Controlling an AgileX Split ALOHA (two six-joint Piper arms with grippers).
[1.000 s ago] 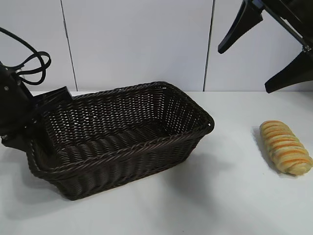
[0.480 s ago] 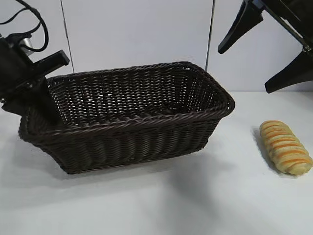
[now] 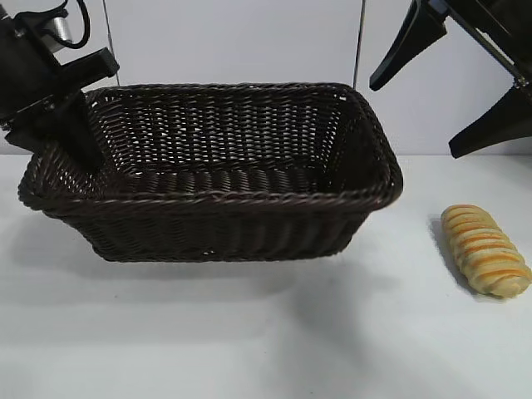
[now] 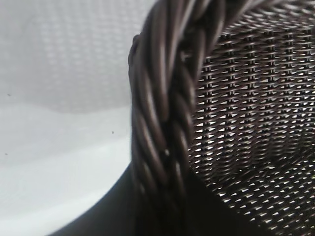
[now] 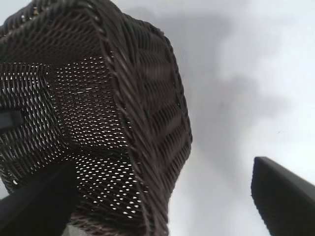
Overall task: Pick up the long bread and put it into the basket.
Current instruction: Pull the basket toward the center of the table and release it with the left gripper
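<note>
The dark brown wicker basket (image 3: 224,179) hangs lifted above the white table, held at its left end by my left gripper (image 3: 71,137), which is shut on the braided rim (image 4: 165,123). The long bread (image 3: 485,249), golden-yellow with orange-brown stripes, lies on the table at the right, apart from the basket. My right gripper (image 3: 449,91) is open and empty, high at the upper right, above and behind the bread. The right wrist view shows the basket's near end (image 5: 147,123); the bread does not show in either wrist view.
The white table (image 3: 274,332) runs under the basket, which casts a shadow on it. A white panelled wall (image 3: 233,41) stands behind.
My left gripper has lifted the basket off the table and swung it upward and level. The right gripper and the bread have not moved.
</note>
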